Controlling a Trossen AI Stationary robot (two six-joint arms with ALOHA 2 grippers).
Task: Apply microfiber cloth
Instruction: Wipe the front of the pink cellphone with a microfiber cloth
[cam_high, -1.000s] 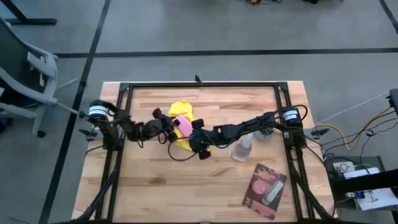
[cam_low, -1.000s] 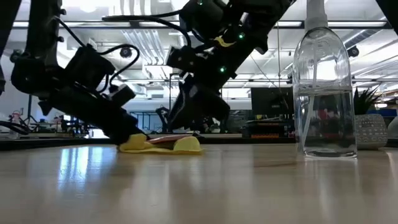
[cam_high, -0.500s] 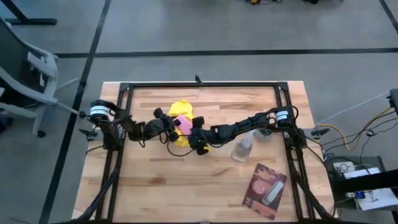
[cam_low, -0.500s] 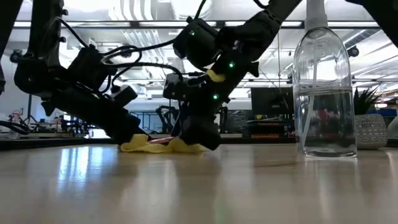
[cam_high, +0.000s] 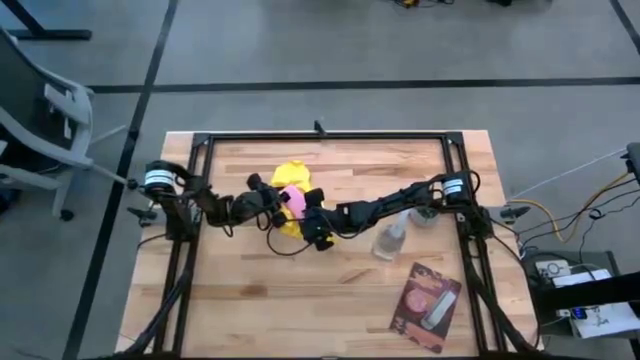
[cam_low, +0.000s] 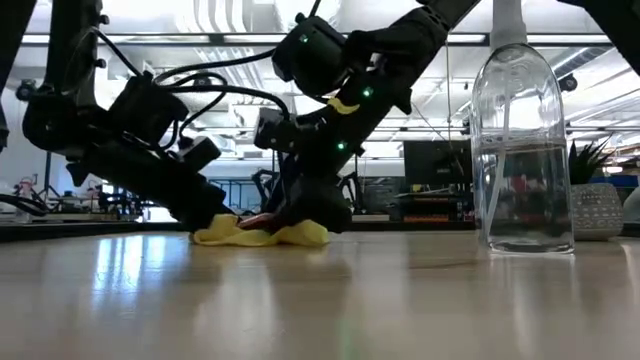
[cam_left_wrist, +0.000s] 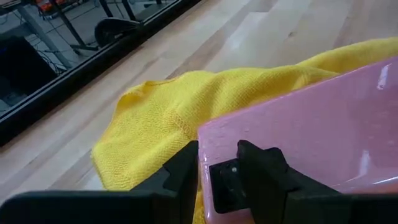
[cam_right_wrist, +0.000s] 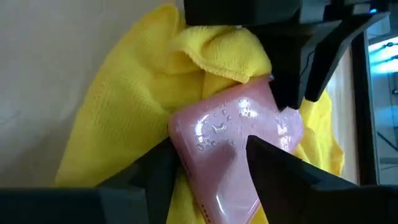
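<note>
Near the middle of the wooden table (cam_high: 250, 290), the microfiber cloth (cam_high: 293, 178) lay crumpled, with a flat pink slab (cam_high: 293, 198) resting on top of it; droplets showed on the slab's glossy face in the right wrist view (cam_right_wrist: 239, 130). The left gripper (cam_high: 272, 200) reached to the cloth from its left side, its two dark fingers (cam_left_wrist: 261, 171) standing apart at one end of the pink slab, as the left wrist view showed, with the yellow fabric (cam_left_wrist: 168, 112) spread beyond. The right gripper (cam_high: 312, 222) came to the cloth from the opposite side, its fingers (cam_right_wrist: 273, 162) spread apart on either side of the slab's other end, over the cloth (cam_right_wrist: 124, 112). To the right of the cloth stood a clear spray bottle (cam_high: 390, 238), and farther toward the table's near right corner lay a pink-and-dark packet (cam_high: 427, 305).
</note>
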